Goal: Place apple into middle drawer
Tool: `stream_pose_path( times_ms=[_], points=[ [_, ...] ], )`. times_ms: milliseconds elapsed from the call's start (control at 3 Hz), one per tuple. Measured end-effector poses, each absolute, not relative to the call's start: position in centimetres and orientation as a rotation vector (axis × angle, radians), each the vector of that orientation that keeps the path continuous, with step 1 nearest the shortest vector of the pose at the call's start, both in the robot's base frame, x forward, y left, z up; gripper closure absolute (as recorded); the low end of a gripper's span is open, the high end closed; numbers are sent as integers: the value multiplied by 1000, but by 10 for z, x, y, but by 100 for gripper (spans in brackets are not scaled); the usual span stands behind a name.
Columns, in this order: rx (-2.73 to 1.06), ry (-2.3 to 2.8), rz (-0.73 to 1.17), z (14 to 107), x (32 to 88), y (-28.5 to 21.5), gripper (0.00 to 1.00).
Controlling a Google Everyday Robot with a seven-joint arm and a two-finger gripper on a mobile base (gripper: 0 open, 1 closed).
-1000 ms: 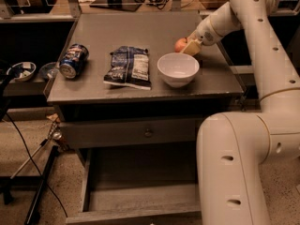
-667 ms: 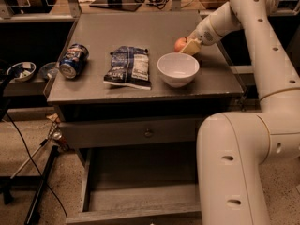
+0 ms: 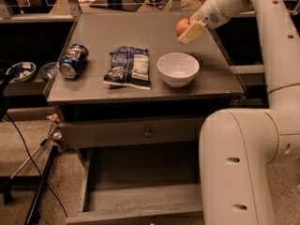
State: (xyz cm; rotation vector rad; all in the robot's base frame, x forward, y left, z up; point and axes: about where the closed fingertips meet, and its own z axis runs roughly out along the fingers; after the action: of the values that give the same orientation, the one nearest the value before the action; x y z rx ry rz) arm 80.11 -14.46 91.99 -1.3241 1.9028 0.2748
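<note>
The small red-orange apple is held above the back right part of the grey table top, behind the white bowl. My gripper is shut on the apple, and one cream finger shows in front of it. The middle drawer stands pulled out low under the table. Its bare floor shows and its front panel is near the bottom edge. The gripper is well above and behind the drawer.
A white bowl, a dark blue chip bag and a tipped soda can lie on the table. A closed drawer front with a knob sits above the open drawer. My white arm base stands at the drawer's right.
The gripper has lifted the apple up off the table top and slightly away from the bowl. Everything else stays put.
</note>
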Motion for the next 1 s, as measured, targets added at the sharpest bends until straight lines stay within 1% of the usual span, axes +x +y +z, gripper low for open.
stream_pose_path(
  times_ms=[333, 667, 1000],
  points=[
    [-1321, 1832, 254, 991, 763, -158, 100],
    [-1318, 1830, 251, 992, 763, -159, 100],
    [-1319, 1816, 228, 1012, 749, -168, 100]
  ],
)
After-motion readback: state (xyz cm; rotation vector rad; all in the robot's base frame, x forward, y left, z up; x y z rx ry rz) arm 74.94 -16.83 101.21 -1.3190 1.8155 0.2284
